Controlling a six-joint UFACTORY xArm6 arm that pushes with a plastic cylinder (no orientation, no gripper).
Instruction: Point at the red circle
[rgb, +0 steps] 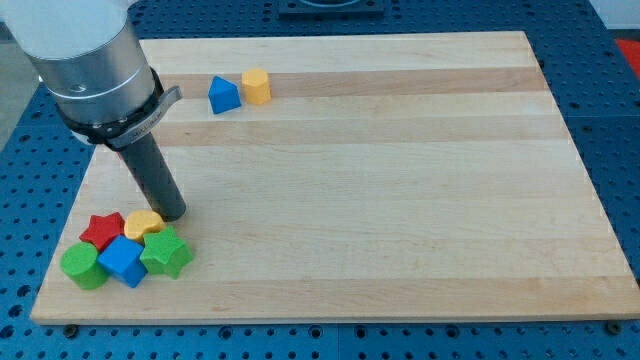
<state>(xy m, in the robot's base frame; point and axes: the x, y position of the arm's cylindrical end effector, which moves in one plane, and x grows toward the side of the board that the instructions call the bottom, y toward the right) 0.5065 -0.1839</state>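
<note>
Green cylinder (81, 266), blue cube (122, 261) and green star (166, 253) are clustered nearest; behind are red star (102, 229) and yellow block (143, 222), the latter apparently touched by my tip (172, 214), nothing held. No red circle is visible.

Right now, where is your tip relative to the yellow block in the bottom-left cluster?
My tip sits at the view's lower left, just up and right of the yellow block, apparently touching it, with the green star below.
</note>
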